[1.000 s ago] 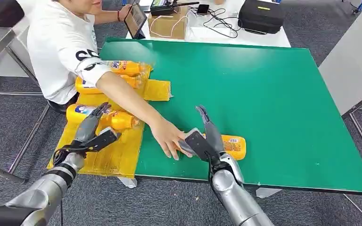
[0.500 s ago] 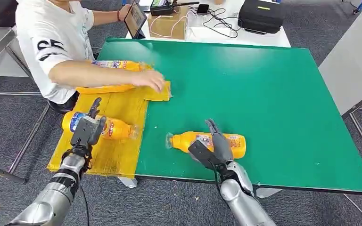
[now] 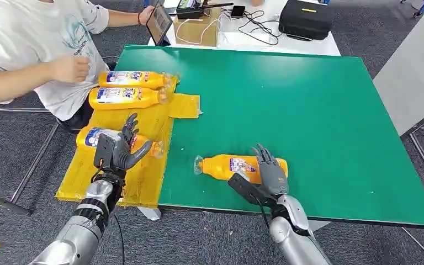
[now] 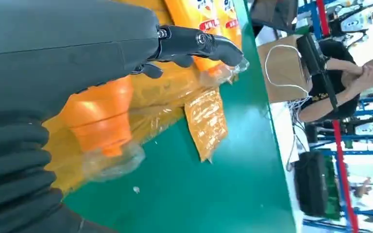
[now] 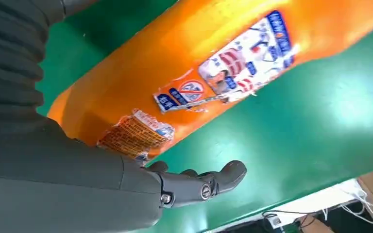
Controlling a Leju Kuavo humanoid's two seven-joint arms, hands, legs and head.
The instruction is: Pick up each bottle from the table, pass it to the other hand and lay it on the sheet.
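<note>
Fingers [image 3: 269, 161] spread over green table [image 3: 320, 110] — grey carpet [image 3: 11, 154]

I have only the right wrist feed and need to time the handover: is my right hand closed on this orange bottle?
Observer: No. In the head view the right hand is spread open over the bottle, which lies flat on the green table.
Operator: Where is the left hand?
Observer: The left hand is over the yellow sheet with its fingers apart, holding nothing, just above the nearest sheet bottle.
Operator: How many are laid down already?
Observer: Three lie on the sheet, counting the upper bottle and the middle bottle.
</note>
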